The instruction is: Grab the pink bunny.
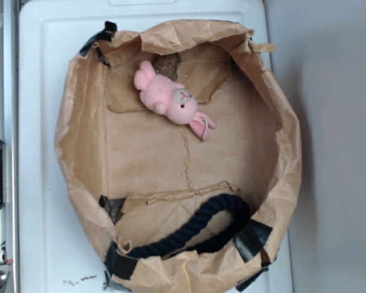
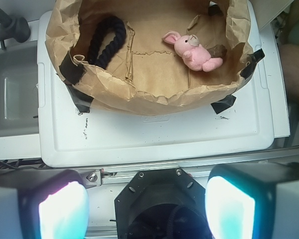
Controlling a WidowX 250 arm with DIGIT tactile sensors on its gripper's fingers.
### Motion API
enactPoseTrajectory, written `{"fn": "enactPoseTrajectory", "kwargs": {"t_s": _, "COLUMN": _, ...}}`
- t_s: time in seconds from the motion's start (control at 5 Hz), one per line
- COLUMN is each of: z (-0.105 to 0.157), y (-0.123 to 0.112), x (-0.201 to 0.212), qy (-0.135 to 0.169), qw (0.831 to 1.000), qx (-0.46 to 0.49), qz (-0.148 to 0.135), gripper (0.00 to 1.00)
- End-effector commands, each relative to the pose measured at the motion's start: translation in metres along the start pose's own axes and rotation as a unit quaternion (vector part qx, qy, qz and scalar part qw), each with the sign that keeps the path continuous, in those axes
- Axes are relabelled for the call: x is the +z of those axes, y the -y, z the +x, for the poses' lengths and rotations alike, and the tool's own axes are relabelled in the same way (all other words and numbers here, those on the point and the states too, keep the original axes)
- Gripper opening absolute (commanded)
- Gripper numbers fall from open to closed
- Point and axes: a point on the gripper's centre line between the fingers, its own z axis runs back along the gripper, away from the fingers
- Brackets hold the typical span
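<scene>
Two pale fingertip pads [image 2: 64, 211] frame the bottom of the wrist view, set wide apart with nothing between them, so the gripper [image 2: 147, 209] is spread and empty. It hangs back over the robot's own base, short of the white plastic lid [image 2: 154, 139] that carries everything else.

On that lid sits a crumpled brown paper bag [image 2: 139, 97], its rim rolled down into a low wall and held at the corners with black tape [image 2: 72, 69]; rolled that way it makes an open bin, which is probably why the things inside cannot slide off the lid. Against the bag's left wall, as the wrist camera sees it, a loop of dark braided rope [image 2: 107, 40] lies flat on the paper floor.

Across from it, toward the bag's right wall, the pink bunny [image 2: 192, 50] lies on its side, ears pointing toward the bag's middle, its body touching a small brown patch on the paper behind it and well apart from the rope. Relative to the jaws it is far ahead and off to the right, beyond the bag's near wall, so I judge the reach has not yet begun: the gripper must clear that wall and come down from above.
</scene>
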Motion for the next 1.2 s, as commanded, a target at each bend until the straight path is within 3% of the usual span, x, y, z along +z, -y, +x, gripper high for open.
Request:
{"fn": "enactPoseTrajectory", "kwargs": {"t_s": 0.0, "z": 0.000, "y": 0.000, "x": 0.000, "qy": 0.000, "qw": 1.000, "qx": 0.000, "qz": 0.000, "gripper": 1.00}}
{"fn": "enactPoseTrajectory", "kwargs": {"t_s": 0.2, "z": -0.004, "y": -0.003, "x": 0.006, "qy": 0.011, "qw": 1.000, "qx": 0.005, "qz": 0.008, "gripper": 1.00}}
{"fn": "enactPoseTrajectory", "kwargs": {"t_s": 0.6, "z": -0.005, "y": -0.016, "x": 0.001, "qy": -0.001, "qw": 1.000, "qx": 0.027, "qz": 0.006, "gripper": 1.00}}
{"fn": "enactPoseTrajectory", "kwargs": {"t_s": 0.8, "z": -0.001, "y": -0.001, "x": 0.001, "qy": 0.004, "qw": 1.000, "qx": -0.019, "qz": -0.020, "gripper": 1.00}}
{"fn": "enactPoseTrajectory", "kwargs": {"t_s": 1.0, "z": -0.001, "y": -0.001, "x": 0.001, "qy": 0.004, "qw": 1.000, "qx": -0.019, "qz": -0.020, "gripper": 1.00}}
